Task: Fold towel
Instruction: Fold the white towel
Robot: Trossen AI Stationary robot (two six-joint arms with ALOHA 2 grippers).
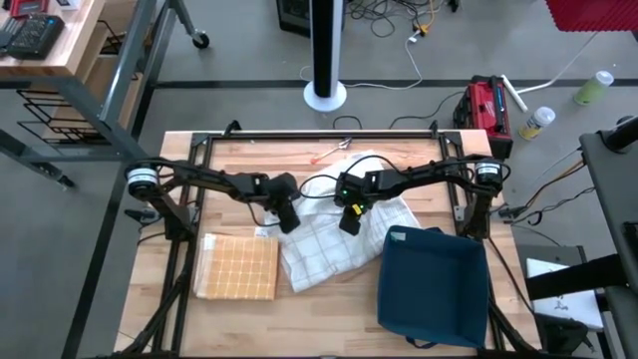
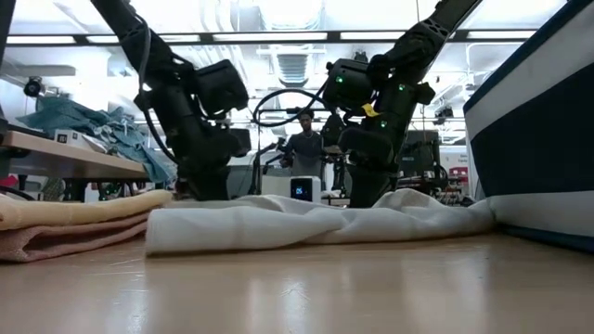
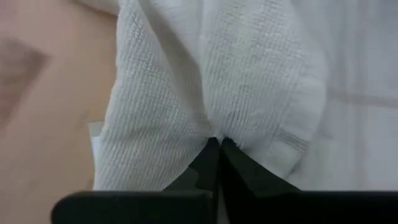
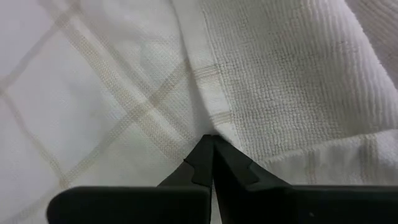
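Note:
A white towel (image 1: 334, 239) with faint checked lines lies crumpled on the middle of the wooden table (image 1: 329, 319); in the low view the towel (image 2: 316, 224) is a low heap resting on the tabletop. My left gripper (image 1: 290, 223) is down at the towel's left edge with its fingers shut. My right gripper (image 1: 349, 221) is shut on the towel a short way to the right of it, near the towel's middle. Both grippers slant steeply down. My left gripper (image 3: 219, 142) pinches a puckered fold of ribbed cloth (image 3: 217, 124) at the towel's left edge between its two fingertips, coming from above. How many layers it has, I cannot tell. The cloth bunches around the tips, and the towel lies on the table. My right gripper (image 4: 211, 140) pinches the towel at a hemmed edge (image 4: 208, 118), where ribbed cloth lies over a flat checked layer. The fingers come from above, pointing steeply down. The towel lies slack on the table around them.
A folded tan towel (image 1: 239, 265) lies on the table to the left of the white one. A dark blue bin (image 1: 434, 284) stands at the near right, touching the towel's right side. A person (image 2: 303, 148) is in the room beyond the table.

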